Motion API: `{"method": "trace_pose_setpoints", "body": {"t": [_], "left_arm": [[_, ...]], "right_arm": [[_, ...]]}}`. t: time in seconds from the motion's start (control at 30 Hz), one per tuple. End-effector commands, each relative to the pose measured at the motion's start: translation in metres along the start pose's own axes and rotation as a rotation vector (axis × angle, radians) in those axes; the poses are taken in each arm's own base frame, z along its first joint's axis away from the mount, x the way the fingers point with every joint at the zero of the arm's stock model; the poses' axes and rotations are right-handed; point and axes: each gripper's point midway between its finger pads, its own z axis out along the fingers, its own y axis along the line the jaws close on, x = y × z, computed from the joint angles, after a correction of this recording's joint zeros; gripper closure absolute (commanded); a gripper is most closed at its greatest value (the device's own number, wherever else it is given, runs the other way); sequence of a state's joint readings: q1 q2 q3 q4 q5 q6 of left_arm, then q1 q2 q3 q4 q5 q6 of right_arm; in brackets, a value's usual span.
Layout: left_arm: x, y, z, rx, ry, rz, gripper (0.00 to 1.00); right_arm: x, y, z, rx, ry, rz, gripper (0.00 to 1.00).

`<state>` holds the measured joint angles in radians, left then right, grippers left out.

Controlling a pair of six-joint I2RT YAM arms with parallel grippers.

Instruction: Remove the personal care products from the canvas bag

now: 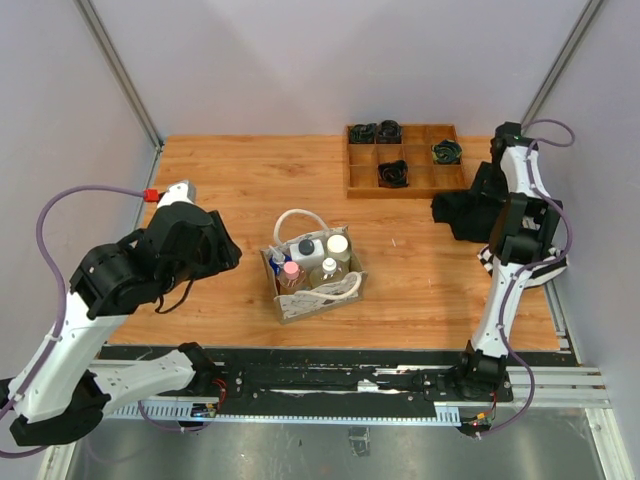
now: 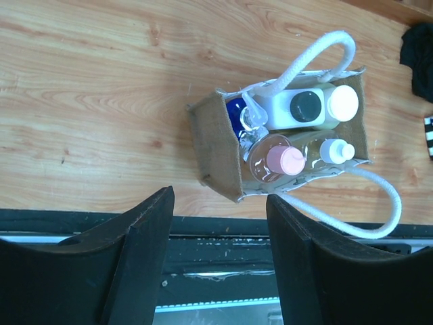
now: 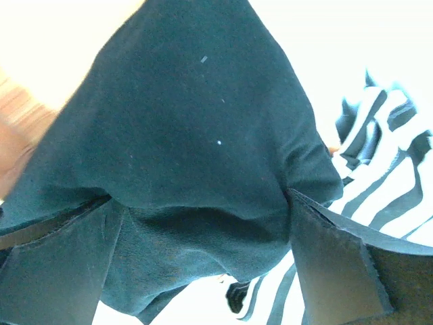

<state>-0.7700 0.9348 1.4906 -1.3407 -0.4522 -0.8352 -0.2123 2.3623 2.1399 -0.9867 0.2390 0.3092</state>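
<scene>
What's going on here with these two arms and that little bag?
Nothing looks unpacked yet: the bottles stand inside the canvas bag in the middle of the wooden table. The left tool hovers open beside the bag, holding nothing. The right tool is off at the right side, spread open against a dark cloth next to a striped cloth.

Canvas bag (image 2: 218, 145) – coarse weave; table (image 1: 230, 190) – smooth wood.
</scene>
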Motion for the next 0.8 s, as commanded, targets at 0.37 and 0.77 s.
{"method": "trace_pose_setpoints", "body": {"t": [0.37,0.77], "left_arm": [[0.012,-0.003,0.008,0.019,0.027,-0.014,0.39],[0.02,-0.017,0.021,0.054,0.058,0.015,0.39]], "right_arm": [[0.008,-0.054,-0.08,0.062,-0.185,0.146,0.02],[0.145,-0.045,-0.016,-0.069,0.119,0.162,0.02]]}}
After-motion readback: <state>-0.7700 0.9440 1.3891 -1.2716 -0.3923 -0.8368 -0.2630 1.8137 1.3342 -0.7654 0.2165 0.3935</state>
